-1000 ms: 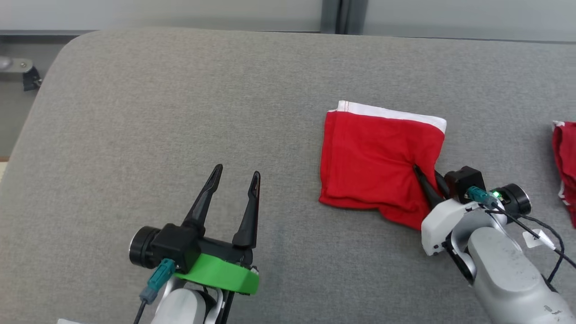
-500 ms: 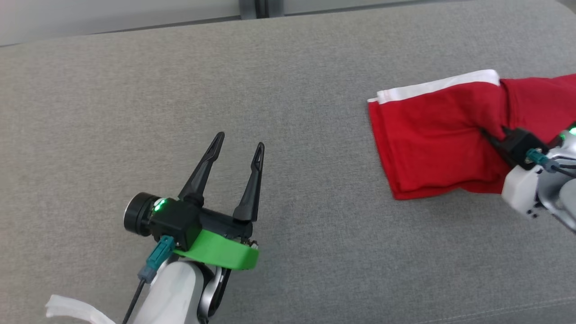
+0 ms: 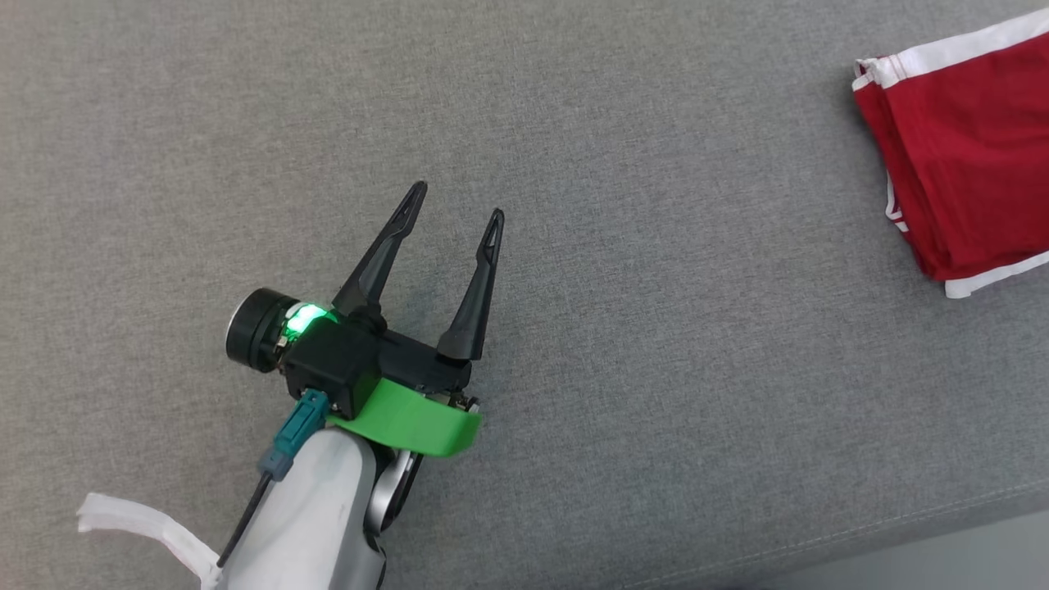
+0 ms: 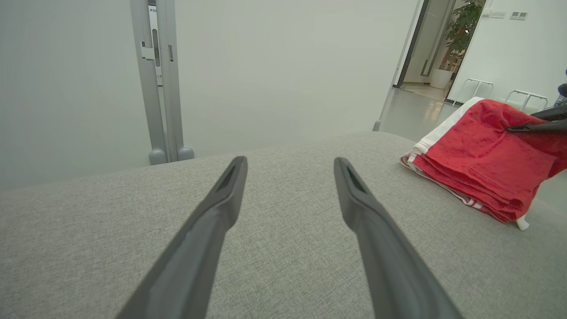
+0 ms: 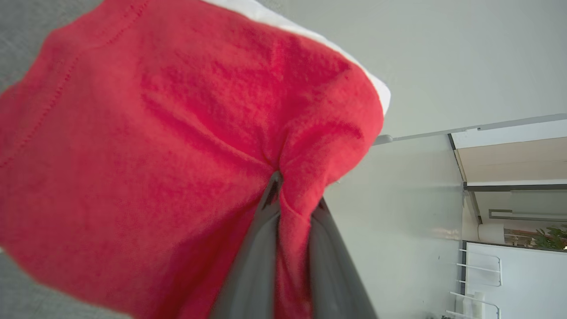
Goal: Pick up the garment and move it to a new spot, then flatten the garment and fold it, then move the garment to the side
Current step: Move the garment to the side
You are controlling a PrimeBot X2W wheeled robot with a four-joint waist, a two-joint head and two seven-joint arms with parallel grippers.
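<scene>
Two claws: my right gripper stays clamped on the folded red garment, now carried well right of my open, idle left gripper; the sideways move looks nearly done.

garment: red cloth with white trim | state: folded in several layers, top layer bunched into a ridge pinched by the right gripper | pose: mostly flat, stacked edges showing | place: near the right edge of the grey cushion
</scene>
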